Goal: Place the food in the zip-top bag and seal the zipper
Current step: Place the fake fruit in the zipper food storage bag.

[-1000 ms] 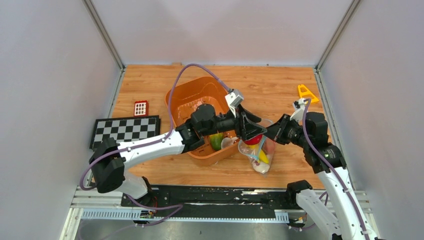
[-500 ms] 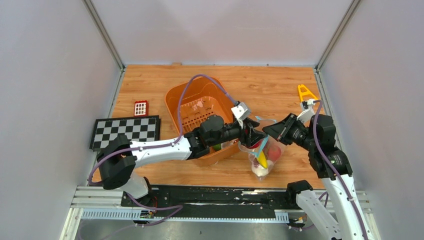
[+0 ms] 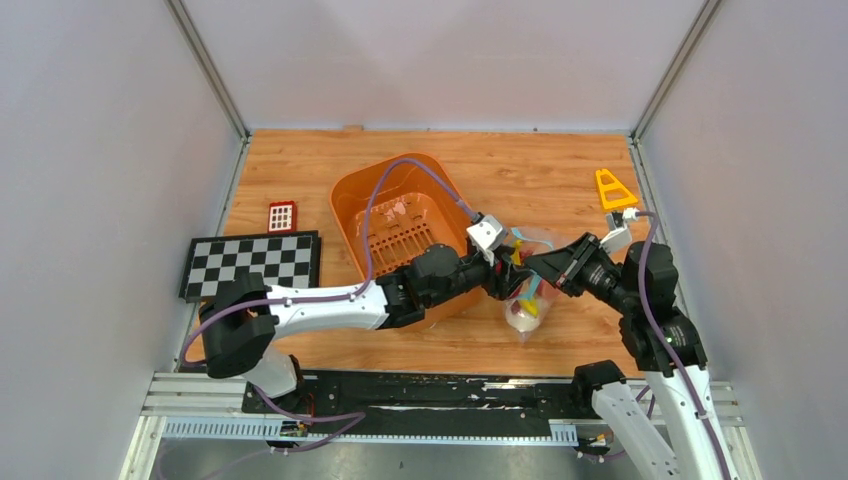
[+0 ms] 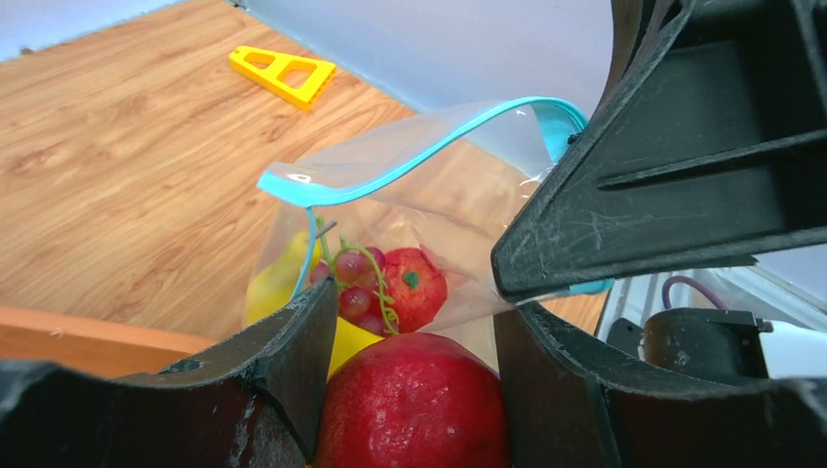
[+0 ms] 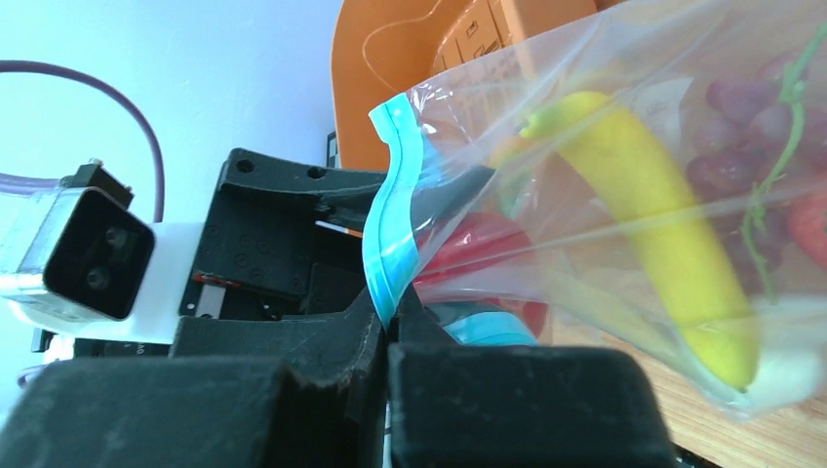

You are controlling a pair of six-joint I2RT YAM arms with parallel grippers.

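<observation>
Scene: two arms are seen meeting over the wooden table (image 3: 300,170), just right of the orange basket (image 3: 400,180).
Left gripper (image 4: 414,331): fingers (image 4: 263,390) are clamped on a red round fruit (image 4: 410,409), one finger each side. The fruit is held at the bag's mouth, not yet inside.
Right gripper (image 5: 388,327): tips are pressed together on the zipper (image 5: 392,224), which is pinched near one end. The rest of the strip curves up and away from the tips.
Zip-top bag (image 3: 527,305): held betw. the two grippers, mouth opened toward the left one. In the top view its long axis runs from the grippers toward the table's near edge, closed end nearest the arm bases. Whether that end rests on the wood can't be told.
Zipper, left wrist view: the teal rim is seen spread into a wide loop just beyond the fruit, w/ one end tucked against the right gripper's black finger.
Contents: a yellow banana (image 5: 663,224) is laid along the bag, long axis diag., greenish end toward the zipper, other end at the bottom corner. Purple grapes (image 4: 351,283) and a red strawberry-like piece (image 4: 417,288) are seen beside it, a white piece (image 3: 520,320) at the closed end.
Elsewhere: a checkerboard (image 3: 250,262) and red grid block (image 3: 282,216) are seen left of the basket, a yellow triangle (image 3: 612,187) at far right, all well apart from the bag.
</observation>
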